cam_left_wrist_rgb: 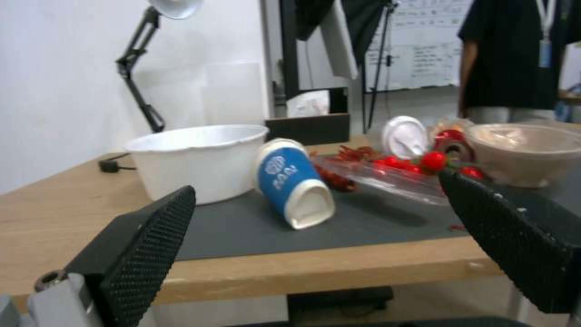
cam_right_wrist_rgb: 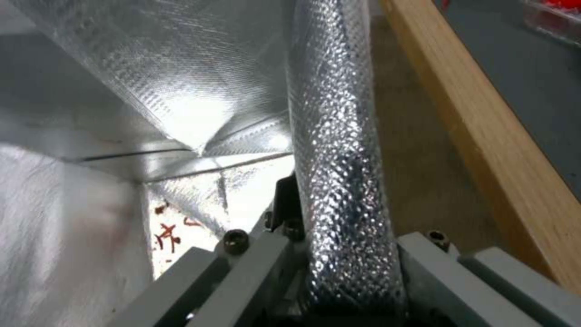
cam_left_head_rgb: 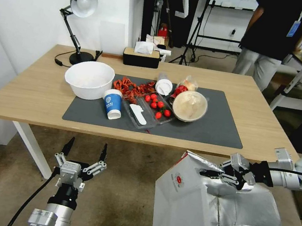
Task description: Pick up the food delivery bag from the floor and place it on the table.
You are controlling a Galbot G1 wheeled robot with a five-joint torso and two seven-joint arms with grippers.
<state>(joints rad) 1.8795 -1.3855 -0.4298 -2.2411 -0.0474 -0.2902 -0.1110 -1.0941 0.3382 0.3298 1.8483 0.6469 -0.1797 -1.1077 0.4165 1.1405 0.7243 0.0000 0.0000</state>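
Food delivery bag (cam_left_head_rgb: 186,206) pinched at rim by right tool (cam_left_head_rgb: 213,173), off the floor (cam_left_head_rgb: 122,200).

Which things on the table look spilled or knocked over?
The blue paper cup lies tipped on its side on the grey mat, beside the white bowl. Red food pieces lie scattered loose on the mat behind the clear tray of cherry tomatoes.

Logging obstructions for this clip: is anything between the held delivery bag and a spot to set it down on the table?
The right gripper holds the food delivery bag below the table edge. Directly ahead the near-right mat is bare; the brown bowl and tomato tray sit further left.
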